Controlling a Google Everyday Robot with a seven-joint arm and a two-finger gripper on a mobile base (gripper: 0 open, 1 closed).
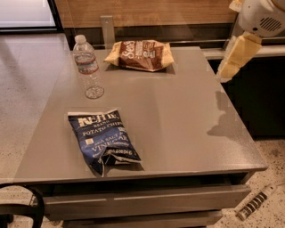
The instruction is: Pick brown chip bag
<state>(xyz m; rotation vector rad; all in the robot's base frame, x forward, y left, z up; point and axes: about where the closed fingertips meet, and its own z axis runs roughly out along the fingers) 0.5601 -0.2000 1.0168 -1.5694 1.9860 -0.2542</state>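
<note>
There's the brown chip bag [140, 54] flat at the table [187, 116]'s far edge, the gripper [231, 62] hangs over the far right corner, well apart to its right, open or closed I can't tell.

Looking at a plain grey table [178, 116] with a glossy top, spreading out below and left of the gripper [227, 71], itself hanging over the far right edge. Got a wood-panel wall [147, 13] running behind, left of the gripper. Speckled pale floor [26, 89] way off left, bright panel [22, 11] up in that corner. Dark cabinet front [262, 98] just below-right of the gripper.
</note>
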